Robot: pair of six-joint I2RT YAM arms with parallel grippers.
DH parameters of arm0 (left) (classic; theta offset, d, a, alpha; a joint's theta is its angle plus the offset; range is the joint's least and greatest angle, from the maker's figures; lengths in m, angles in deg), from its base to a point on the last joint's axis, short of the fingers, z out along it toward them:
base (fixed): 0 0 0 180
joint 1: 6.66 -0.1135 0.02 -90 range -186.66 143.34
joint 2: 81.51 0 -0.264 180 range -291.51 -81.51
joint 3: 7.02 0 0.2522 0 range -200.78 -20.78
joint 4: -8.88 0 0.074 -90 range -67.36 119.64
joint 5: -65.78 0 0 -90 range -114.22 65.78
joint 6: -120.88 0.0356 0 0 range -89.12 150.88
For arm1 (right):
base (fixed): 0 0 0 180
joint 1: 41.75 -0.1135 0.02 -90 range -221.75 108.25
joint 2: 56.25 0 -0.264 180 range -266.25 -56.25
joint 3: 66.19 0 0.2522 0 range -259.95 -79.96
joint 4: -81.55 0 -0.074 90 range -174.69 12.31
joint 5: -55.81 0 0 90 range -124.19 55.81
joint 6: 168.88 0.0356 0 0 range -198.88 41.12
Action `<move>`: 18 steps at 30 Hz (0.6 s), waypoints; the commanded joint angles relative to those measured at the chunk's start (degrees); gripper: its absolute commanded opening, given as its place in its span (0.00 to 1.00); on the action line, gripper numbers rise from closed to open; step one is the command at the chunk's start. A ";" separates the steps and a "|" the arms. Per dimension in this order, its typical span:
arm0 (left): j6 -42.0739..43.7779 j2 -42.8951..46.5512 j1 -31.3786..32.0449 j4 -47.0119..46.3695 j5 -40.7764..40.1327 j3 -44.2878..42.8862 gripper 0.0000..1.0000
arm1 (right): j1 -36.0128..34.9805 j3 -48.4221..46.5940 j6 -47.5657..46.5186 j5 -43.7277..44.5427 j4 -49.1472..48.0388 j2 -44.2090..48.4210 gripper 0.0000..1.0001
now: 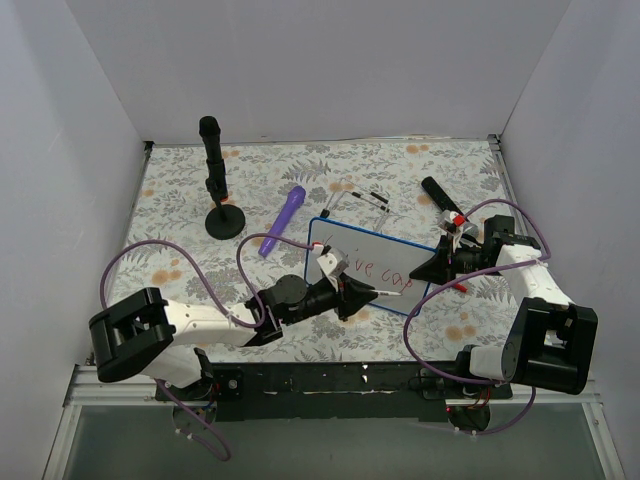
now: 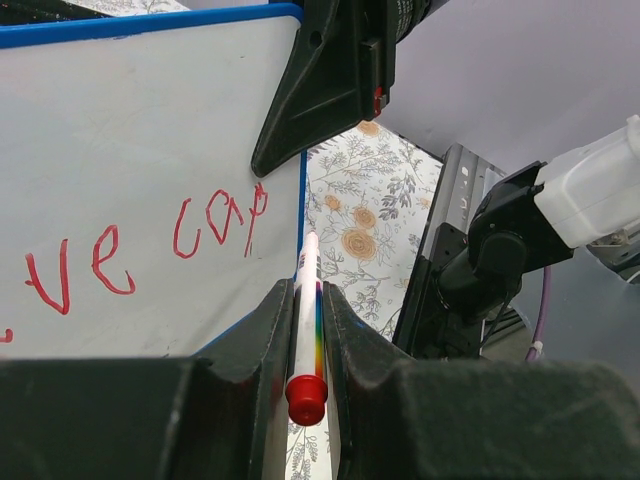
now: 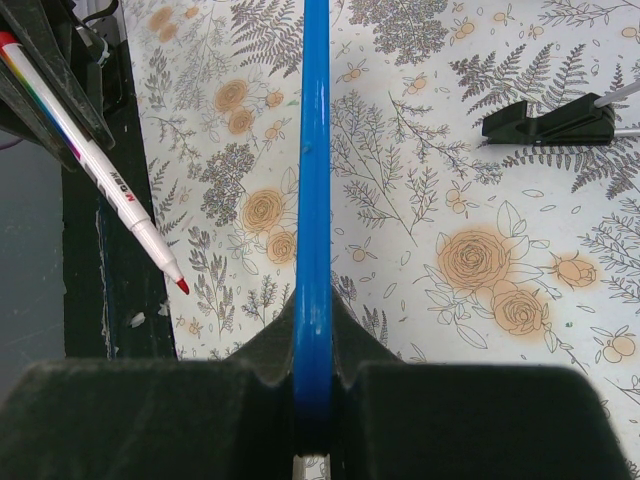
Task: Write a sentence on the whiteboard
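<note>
The whiteboard (image 1: pixel 372 252) sits mid-frame on the counter (image 1: pixel 180 190). The sentence (image 2: pixel 215 222) is only part-written, with "ve cap" legible. The right end effector (image 1: pixel 425 270) is clamped on the board's right rim, probably to steady it against writing pressure. The left end effector (image 2: pixel 310 292) is clamped on the marker (image 2: pixel 308 330); its tip hangs just past the board's edge, seemingly between strokes.

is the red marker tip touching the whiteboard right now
Apart. The right wrist view shows the whiteboard edge-on, with tablecloth visible between it and the tip of the marker.
</note>
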 commanded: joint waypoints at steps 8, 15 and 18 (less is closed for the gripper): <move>0.76 2.34 1.20 0.95 -2.77 0.99 0.00 | 0.01 -1.01 -0.87 -2.16 1.27 0.47 0.01; 0.76 0.93 1.99 0.69 -3.47 0.29 0.00 | 0.01 -1.01 -0.87 -2.25 1.45 0.65 0.01; 0.58 0.41 2.07 0.51 -3.74 0.12 0.00 | 0.01 -1.01 -0.87 -2.25 1.53 0.65 0.01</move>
